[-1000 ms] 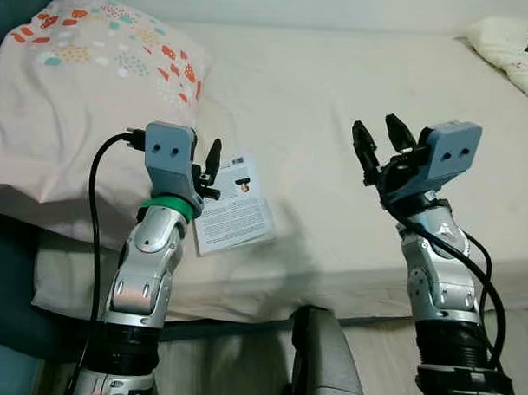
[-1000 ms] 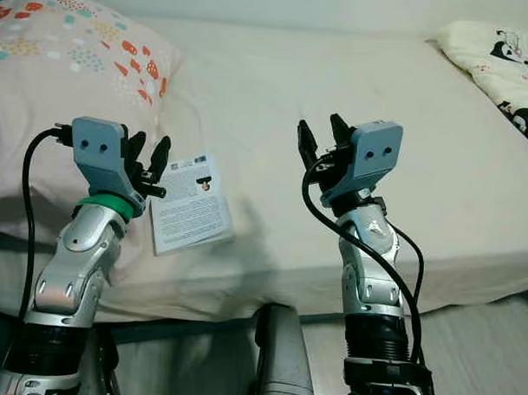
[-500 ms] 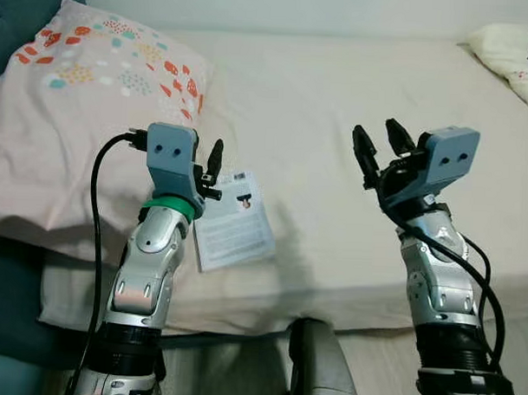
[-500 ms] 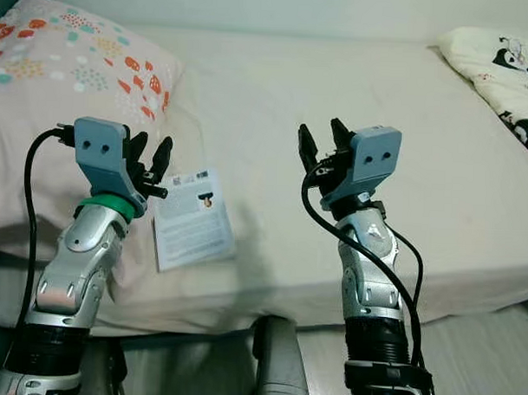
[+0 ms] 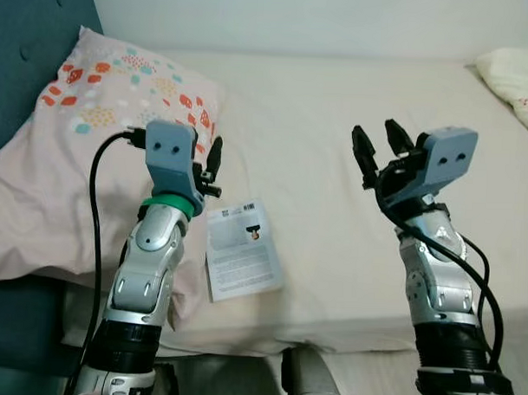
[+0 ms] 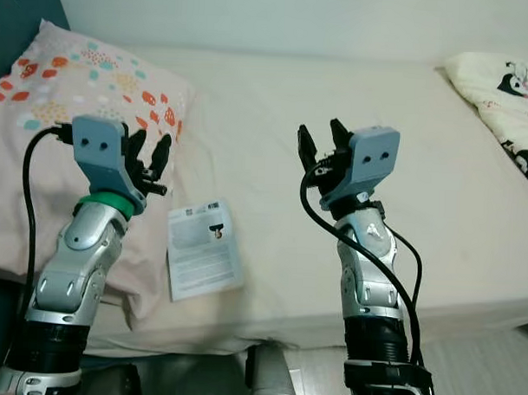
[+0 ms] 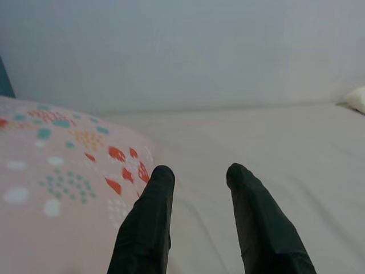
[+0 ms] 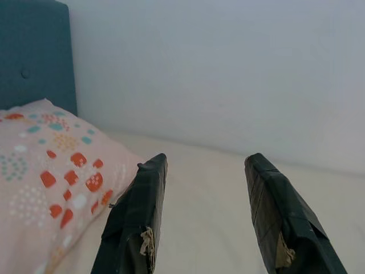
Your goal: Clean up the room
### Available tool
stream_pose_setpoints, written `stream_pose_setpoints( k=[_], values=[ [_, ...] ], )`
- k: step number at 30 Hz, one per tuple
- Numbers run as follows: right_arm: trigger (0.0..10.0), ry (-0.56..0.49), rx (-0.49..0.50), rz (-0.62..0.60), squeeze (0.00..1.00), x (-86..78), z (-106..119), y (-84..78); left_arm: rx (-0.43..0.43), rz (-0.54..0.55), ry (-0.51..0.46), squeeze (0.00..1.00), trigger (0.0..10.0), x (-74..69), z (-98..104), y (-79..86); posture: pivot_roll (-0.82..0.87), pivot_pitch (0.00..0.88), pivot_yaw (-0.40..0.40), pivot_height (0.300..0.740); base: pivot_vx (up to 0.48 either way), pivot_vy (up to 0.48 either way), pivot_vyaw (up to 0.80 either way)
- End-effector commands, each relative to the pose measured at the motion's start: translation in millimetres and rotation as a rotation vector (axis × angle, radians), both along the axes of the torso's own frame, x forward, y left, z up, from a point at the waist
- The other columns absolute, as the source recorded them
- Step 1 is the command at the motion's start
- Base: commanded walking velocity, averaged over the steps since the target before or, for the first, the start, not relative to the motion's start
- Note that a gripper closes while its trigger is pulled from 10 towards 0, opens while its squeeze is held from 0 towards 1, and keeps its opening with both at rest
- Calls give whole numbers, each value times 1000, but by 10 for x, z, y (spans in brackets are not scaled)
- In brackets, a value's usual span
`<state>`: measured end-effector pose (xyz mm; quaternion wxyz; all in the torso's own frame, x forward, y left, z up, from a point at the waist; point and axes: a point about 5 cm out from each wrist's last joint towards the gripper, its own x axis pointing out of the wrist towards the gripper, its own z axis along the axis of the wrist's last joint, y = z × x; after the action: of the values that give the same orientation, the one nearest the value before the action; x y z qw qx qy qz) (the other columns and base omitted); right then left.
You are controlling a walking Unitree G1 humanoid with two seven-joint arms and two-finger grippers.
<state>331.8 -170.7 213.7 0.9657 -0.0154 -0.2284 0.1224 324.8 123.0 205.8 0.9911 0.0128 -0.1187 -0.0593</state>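
Note:
A white printed card (image 5: pixel 245 249) lies flat on the cream bed (image 5: pixel 337 105) near its front edge, just right of the pink patterned pillow (image 5: pixel 83 148). My left gripper (image 5: pixel 211 161) is raised above the pillow's right corner, a little up and left of the card, open and holding nothing. My right gripper (image 5: pixel 380 146) is raised over the middle of the bed, well right of the card, open and holding nothing. In the left wrist view the black fingers (image 7: pixel 148 228) point over the pillow (image 7: pixel 51 171) toward the wall.
A teal padded headboard (image 5: pixel 35 42) stands at the left behind the pillow. A cream blanket with black cartoon prints (image 6: pixel 502 93) lies at the bed's far right. A pale wall (image 5: pixel 296 17) runs behind the bed. A strip of wood floor (image 6: pixel 484 361) lies at the lower right.
The whole scene has slid down and right in the eye views, bringing the headboard into sight: the camera moved. Both grippers hold the same raised, open pose. The card lies as before.

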Motion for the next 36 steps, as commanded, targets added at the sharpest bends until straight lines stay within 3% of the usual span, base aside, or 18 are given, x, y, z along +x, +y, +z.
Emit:
stream_pose_setpoints(
  k=[1,23,36],
  values=[
    [10000,14,7,-14,0,-5,-48,-48,4,-12,16,0,10000,-1,-48,-32,-100,0,-35,660,0,0,0],
    [10000,30,21,31,0,4,-100,27,11,-24,20,0,10000,4,-70,-55,-97,0,-34,740,0,0,0],
    [10000,67,43,135,0,-33,-206,196,41,-25,29,0,10000,-29,-125,-44,-86,0,-24,740,0,0,0]
  ],
)
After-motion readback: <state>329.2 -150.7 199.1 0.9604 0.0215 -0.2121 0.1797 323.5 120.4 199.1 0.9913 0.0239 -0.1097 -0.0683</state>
